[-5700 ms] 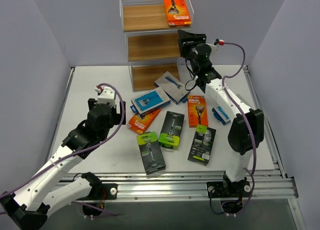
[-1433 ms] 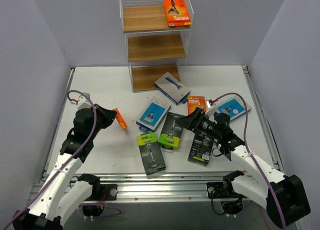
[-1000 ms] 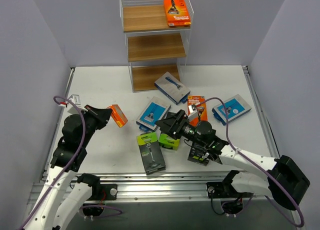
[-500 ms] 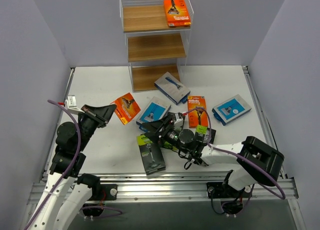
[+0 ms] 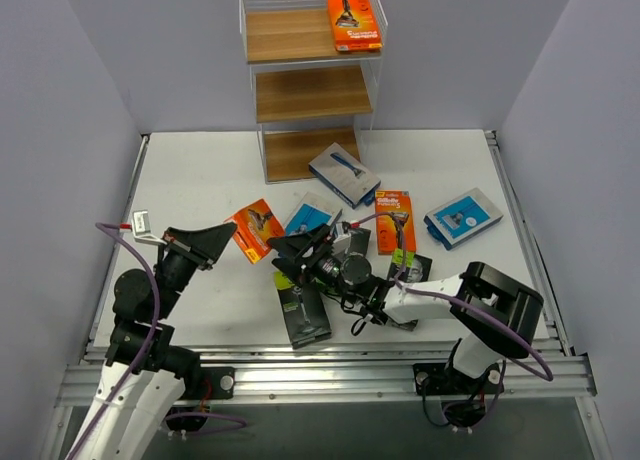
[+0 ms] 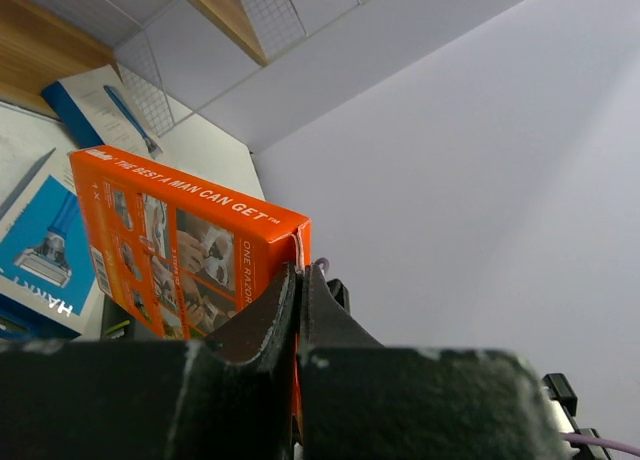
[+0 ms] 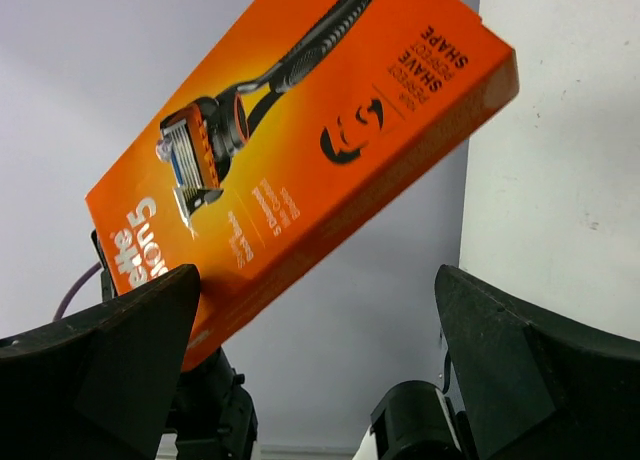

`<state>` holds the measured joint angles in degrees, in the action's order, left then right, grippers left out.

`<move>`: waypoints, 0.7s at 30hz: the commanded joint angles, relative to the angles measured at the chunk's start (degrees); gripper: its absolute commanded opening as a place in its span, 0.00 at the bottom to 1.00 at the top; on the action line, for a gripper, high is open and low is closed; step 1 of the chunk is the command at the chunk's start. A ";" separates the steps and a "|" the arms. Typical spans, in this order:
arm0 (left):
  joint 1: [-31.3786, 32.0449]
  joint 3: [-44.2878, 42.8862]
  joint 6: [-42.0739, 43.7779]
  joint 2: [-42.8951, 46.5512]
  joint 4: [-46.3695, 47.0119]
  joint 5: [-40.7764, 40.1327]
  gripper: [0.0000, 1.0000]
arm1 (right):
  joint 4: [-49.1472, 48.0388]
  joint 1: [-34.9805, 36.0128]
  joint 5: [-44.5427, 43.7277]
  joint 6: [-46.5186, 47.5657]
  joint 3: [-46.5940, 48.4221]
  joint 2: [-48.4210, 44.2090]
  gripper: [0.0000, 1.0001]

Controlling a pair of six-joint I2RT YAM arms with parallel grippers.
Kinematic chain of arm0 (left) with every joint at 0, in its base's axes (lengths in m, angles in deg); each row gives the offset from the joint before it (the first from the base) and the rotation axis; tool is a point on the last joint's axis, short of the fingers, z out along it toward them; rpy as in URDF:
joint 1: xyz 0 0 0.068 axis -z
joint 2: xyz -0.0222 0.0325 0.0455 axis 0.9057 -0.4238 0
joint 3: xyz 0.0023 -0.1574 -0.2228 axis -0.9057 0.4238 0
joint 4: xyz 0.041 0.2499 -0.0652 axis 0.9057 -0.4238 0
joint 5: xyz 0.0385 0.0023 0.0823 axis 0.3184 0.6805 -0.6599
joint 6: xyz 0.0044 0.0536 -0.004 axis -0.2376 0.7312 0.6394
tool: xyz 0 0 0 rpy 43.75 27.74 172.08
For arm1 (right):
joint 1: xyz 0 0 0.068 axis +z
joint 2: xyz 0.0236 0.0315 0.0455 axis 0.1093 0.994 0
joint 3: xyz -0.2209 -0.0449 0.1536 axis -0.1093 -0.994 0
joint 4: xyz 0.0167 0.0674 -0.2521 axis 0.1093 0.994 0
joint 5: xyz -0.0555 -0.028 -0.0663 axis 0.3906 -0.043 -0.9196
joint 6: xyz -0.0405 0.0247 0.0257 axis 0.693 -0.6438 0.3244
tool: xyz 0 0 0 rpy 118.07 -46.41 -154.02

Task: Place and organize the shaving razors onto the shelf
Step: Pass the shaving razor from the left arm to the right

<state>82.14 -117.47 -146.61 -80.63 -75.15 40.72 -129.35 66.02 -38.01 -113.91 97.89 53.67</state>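
Observation:
My left gripper (image 5: 226,234) is shut on the edge of an orange razor pack (image 5: 254,228), held above the table at the left. In the left wrist view the jaws (image 6: 298,280) pinch that pack (image 6: 190,255) by its thin side. My right gripper (image 5: 285,250) stands open right beside it, facing left. The right wrist view has the pack (image 7: 300,140) tilted in front of the wide-apart fingers (image 7: 100,380), its lower corner near the left finger. The shelf (image 5: 310,95) stands at the back with another orange razor pack (image 5: 353,23) on its top tier.
More packs lie on the table: blue-and-white ones (image 5: 343,175) (image 5: 462,217) (image 5: 312,215), an orange one (image 5: 395,220) and black ones with green tops (image 5: 300,305) (image 5: 405,275). The right arm stretches low over these packs. Grey walls close in both sides.
The left gripper has lifted the orange pack and turned it toward the right arm. The right arm has swung left across the packs toward it, its jaws widening.

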 commanded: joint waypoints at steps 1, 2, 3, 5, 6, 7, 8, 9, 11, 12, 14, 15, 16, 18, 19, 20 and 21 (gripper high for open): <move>0.19 1.55 -4.86 2.32 7.91 2.04 0.02 | -22.09 0.72 -2.23 -1.06 2.90 1.80 0.99; 0.19 1.99 -5.48 3.11 8.17 2.12 0.02 | -22.79 0.81 -2.23 -1.50 2.99 2.41 0.99; 0.19 2.09 -5.49 3.38 7.91 2.21 0.02 | -24.88 0.72 -2.66 -1.77 2.99 3.55 0.99; 0.28 1.82 -5.49 4.08 7.30 2.56 0.02 | -26.74 0.98 -3.28 -2.21 3.08 4.61 0.98; 0.19 2.00 -5.57 4.35 7.21 2.82 0.02 | -27.53 0.90 -3.54 -2.38 3.25 4.53 0.97; 0.28 2.09 -5.49 4.87 7.03 3.18 0.02 | -27.37 0.90 -3.63 -2.56 3.86 4.44 0.97; 0.28 2.26 -5.57 5.31 6.77 3.27 0.02 | -27.10 0.90 -3.81 -2.82 4.22 4.00 0.97; 0.28 2.61 -5.57 5.66 6.33 3.35 0.02 | -26.67 0.90 -3.90 -2.74 4.66 3.74 0.97; 0.28 3.05 -5.57 6.89 4.84 3.35 0.02 | -25.87 0.90 -3.90 -2.56 5.80 2.95 0.96; 0.28 3.66 -5.49 7.33 4.40 3.35 0.02 | -25.78 0.81 -4.07 -2.91 6.15 2.77 0.96; 0.28 4.54 -5.75 9.00 3.87 3.27 0.02 | -25.87 0.72 -4.25 -3.79 7.03 2.68 0.96; 0.28 5.51 -5.66 9.44 3.69 3.27 0.02 | -25.96 0.72 -4.08 -4.05 7.38 2.85 0.96; 0.28 5.86 -6.01 10.32 3.61 3.35 0.02 | -26.04 0.72 -3.64 -4.06 8.43 3.03 0.95; 0.28 6.74 -6.45 11.20 3.69 3.27 0.02 | -25.96 0.90 -3.72 -4.06 8.97 3.03 0.95; 0.36 7.44 -6.80 11.73 3.78 3.35 0.02 | -25.78 0.90 -3.90 -3.97 9.06 3.03 0.93; 0.37 7.62 -6.98 12.08 3.69 3.44 0.02 | -26.04 0.99 -3.90 -3.97 9.14 2.95 0.91; 0.45 7.80 -6.98 12.43 3.43 3.36 0.02 | -26.31 0.90 -3.90 -3.88 9.06 2.86 0.86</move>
<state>82.14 -109.82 -151.79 -69.51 -74.17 42.82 -129.55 66.39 -40.37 -117.36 104.58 58.06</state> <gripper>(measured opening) 0.060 0.892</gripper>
